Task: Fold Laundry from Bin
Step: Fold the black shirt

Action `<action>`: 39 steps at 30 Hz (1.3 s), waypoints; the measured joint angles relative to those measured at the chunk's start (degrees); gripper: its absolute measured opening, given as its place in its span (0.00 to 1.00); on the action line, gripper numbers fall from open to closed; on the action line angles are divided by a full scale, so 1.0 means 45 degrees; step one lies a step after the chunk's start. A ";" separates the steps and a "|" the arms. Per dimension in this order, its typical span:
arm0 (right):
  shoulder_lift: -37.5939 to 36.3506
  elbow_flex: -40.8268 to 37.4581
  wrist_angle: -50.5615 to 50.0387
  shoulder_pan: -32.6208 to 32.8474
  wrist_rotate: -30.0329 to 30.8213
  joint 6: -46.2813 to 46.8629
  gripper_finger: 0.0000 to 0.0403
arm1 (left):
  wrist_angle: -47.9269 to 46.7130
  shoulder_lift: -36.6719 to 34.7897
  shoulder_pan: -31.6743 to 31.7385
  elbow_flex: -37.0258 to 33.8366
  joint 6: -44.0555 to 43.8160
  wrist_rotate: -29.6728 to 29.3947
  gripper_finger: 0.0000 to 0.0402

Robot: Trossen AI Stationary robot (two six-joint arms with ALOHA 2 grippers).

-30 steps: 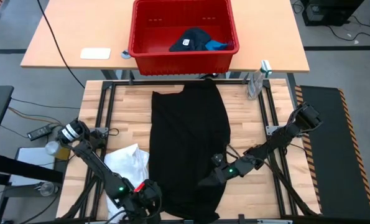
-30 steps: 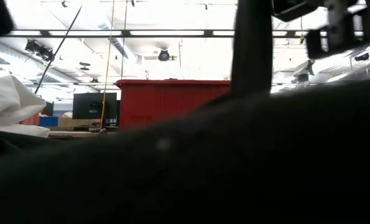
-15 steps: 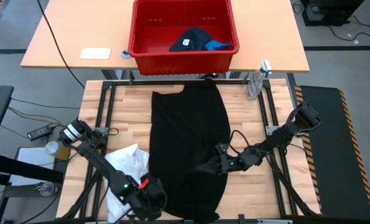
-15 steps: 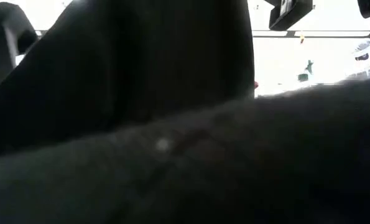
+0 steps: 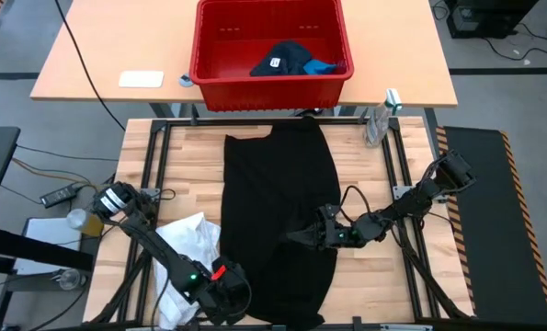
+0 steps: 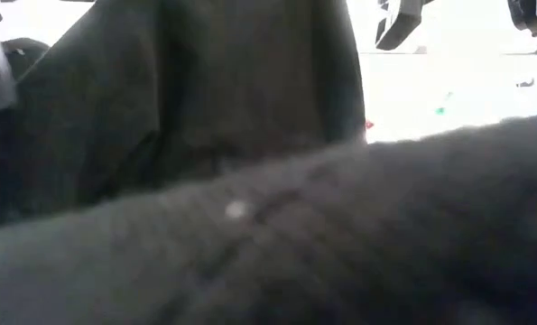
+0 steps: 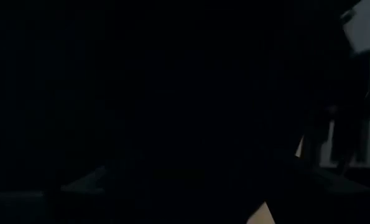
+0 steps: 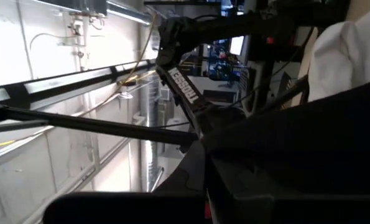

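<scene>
Nearest, at the desk's (image 5: 186, 152) front edge: left end effector (image 5: 225, 292) partly open at the black garment's (image 5: 278, 202) near left corner (contact hidden by cloth). Just beside, on its left, crumpled white garment (image 5: 188, 237). Midway, right end effector (image 5: 296, 239) pressed together, pinching a black fold. Black garment laid long, front to back, far end pointing at the bin (image 5: 271, 78); bare wood open on both flanks. Farthest, on another table, bin holding navy garment (image 5: 282, 57) and blue garment (image 5: 321, 66).
</scene>
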 joint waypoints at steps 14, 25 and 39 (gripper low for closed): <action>0.0000 0.0000 -0.0041 -0.0072 -0.0151 -0.0168 0.02 | -0.0584 0.0000 0.1043 0.0005 -0.1465 0.0322 0.26; 0.0000 -0.0005 -0.1308 -0.0430 -0.3728 0.0611 0.02 | -0.1936 -0.1355 -0.0645 0.0000 -0.4356 0.1508 0.01; 0.0000 -0.0004 -0.4355 -0.0514 -0.8033 0.0767 0.02 | -0.3043 -0.1914 -0.3430 0.0005 -0.7813 0.1759 0.01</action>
